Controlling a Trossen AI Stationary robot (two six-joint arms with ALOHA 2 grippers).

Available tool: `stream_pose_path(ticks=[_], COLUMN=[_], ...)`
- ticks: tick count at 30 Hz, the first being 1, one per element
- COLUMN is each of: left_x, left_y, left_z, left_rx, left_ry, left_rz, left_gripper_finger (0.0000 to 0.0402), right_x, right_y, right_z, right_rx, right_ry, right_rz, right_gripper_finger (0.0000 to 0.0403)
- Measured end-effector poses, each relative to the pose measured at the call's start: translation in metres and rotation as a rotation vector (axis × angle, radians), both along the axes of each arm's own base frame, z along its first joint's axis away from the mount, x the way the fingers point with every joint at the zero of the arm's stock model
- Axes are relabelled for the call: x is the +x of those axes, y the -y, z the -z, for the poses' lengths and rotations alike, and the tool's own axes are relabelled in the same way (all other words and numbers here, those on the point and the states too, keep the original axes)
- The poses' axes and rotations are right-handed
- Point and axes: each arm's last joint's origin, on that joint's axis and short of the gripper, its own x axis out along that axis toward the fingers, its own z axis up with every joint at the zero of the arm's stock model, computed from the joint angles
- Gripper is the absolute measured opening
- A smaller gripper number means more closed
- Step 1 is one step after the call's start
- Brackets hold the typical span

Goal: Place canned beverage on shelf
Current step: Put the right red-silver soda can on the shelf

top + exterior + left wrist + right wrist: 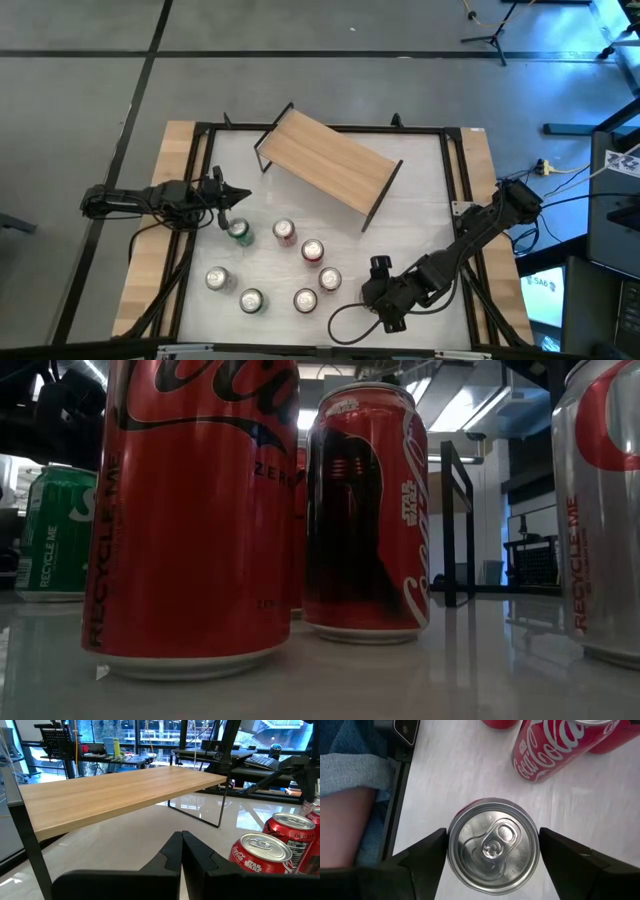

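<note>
Both arms are dark, near black, built of chunky jointed segments. The left arm [150,200] is slim and tapers to a pointed gripper [232,197], with thin black cables trailing from its base. The right arm [470,240] is bulkier, its links blocky, and a black cable loops out from beside its wrist. Its gripper [493,851] has two broad, flat, matte black fingers [427,852] with angled edges. The left gripper's fingers [172,852] are matte black too, narrow at the tips and widening into a squared body.
</note>
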Motion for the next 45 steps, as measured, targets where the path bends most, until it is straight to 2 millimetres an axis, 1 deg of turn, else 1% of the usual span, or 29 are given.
stream_pose_path(ticks=[10,12,15,18,20,24,45], left_x=[0.0000,0.0000,0.0000,0.0000,0.0000,0.0000,0.0000], left_y=[0.0000,0.0000,0.0000,0.0000,0.0000,0.0000,0.0000], left_z=[0.0000,0.0000,0.0000,0.0000,0.0000,0.0000,0.0000], left_rx=[0.000,0.000,0.000,0.000,0.000,0.000,0.000], left_ry=[0.000,0.000,0.000,0.000,0.000,0.000,0.000], left_rz=[0.000,0.000,0.000,0.000,0.000,0.000,0.000], left_gripper_finger=[0.0000,0.0000,0.0000,0.0000,0.0000,0.0000,0.0000], right_x=[0.0002,0.0002,0.0002,-0.0020,-0.0013,-0.0022,0.0001], right_y=[0.0000,0.0000,-0.0001,0.0011,0.0003,0.0011,-0.0007], right_z=[0.0006,0.0007,0.0019,0.0082,0.0089,0.0079,0.0062], right_rx=[0.000,0.000,-0.003,-0.019,-0.015,-0.009,0.007], right_ry=[-0.001,-0.002,-0.005,-0.049,-0.043,-0.036,-0.006], right_rz=[0.000,0.000,-0.003,-0.011,-0.010,-0.009,-0.020], right_gripper_finger=[0.0299,0.0304,0.0325,0.0356,0.0375,0.0397,0.0390])
